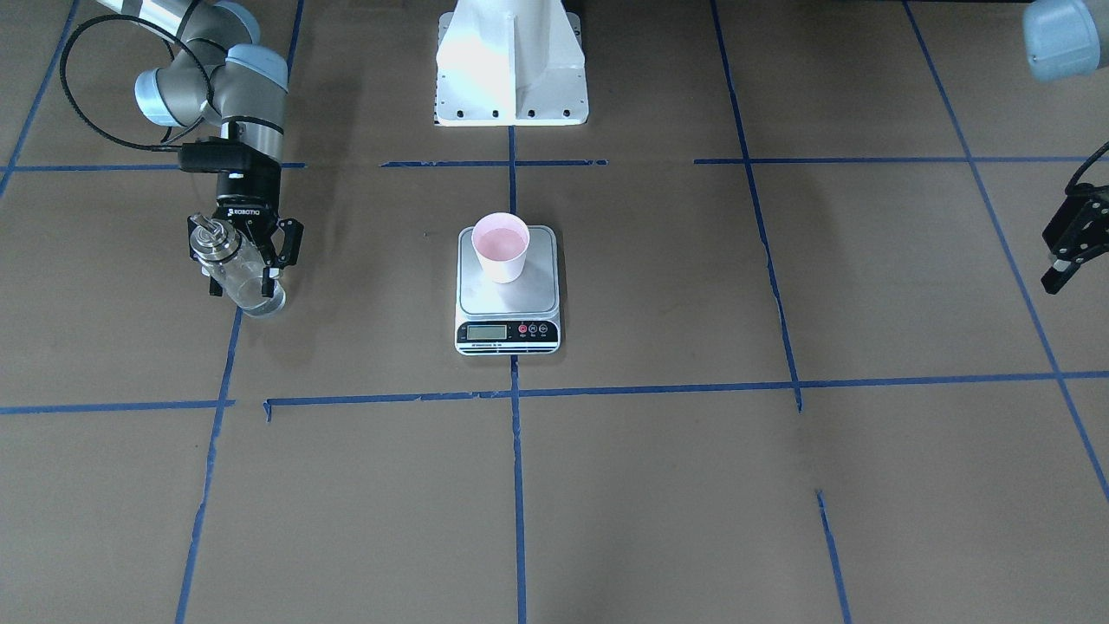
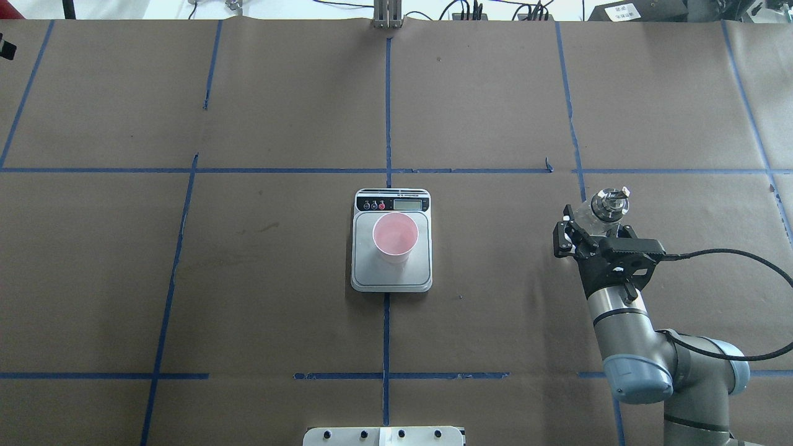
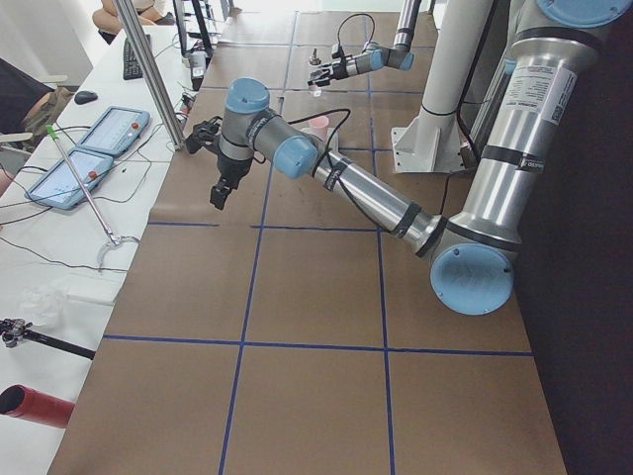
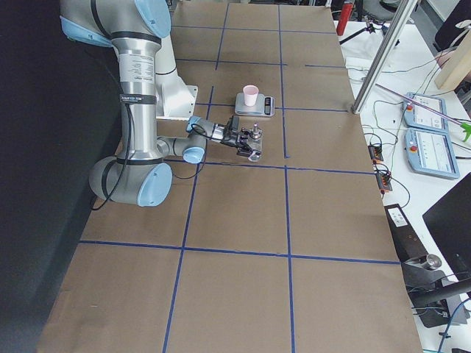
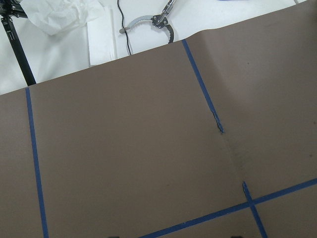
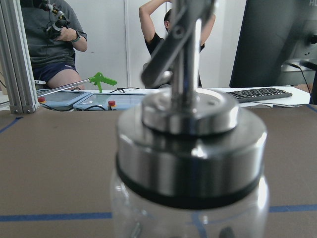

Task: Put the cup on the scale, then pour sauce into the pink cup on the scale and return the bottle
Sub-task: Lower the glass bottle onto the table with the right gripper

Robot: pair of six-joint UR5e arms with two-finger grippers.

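The pink cup [image 1: 501,246] stands upright on the scale's silver plate [image 1: 537,295], toward the robot's side; both show in the overhead view too, the cup [image 2: 395,236] and the scale [image 2: 365,272]. The clear glass bottle [image 1: 244,286] with its metal cap and pourer is held tilted above the table at the robot's right. My right gripper [image 1: 243,279] is around the bottle, one finger on each side, and grips it. The right wrist view is filled by the bottle's cap [image 6: 190,139]. My left gripper [image 1: 1070,260] hangs empty far off at the robot's left.
The table is brown paper with blue tape lines. The white robot base [image 1: 511,69] stands behind the scale. Operators' tablets [image 4: 430,151] and cables lie on a side bench beyond the table's far edge.
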